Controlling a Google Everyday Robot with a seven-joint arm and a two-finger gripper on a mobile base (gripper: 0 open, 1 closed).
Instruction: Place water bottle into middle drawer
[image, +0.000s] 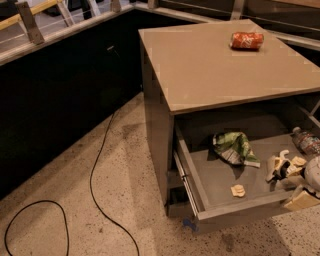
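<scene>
We see the water bottle (306, 141) lying in the open drawer (240, 211), just beyond the gripper (285, 164).
Our jaws look spread and empty; the bottle lies up and right of them, close but apart, cap toward the drawer's back, long axis slanting away from them.

The robot's two-finger gripper (284, 169), cream-coloured plastic with dark joints, sits low at the right edge of the view, over the right-hand end of the open grey drawer (240, 212). It points roughly leftward, toward the drawer's middle. Behind it, a rounded white wrist housing (314, 174) is cut off by the picture's edge. A pale beige angular link (300, 200) juts out below the housing, seemingly just past the drawer's front. The rest of the arm lies out of view.
</scene>
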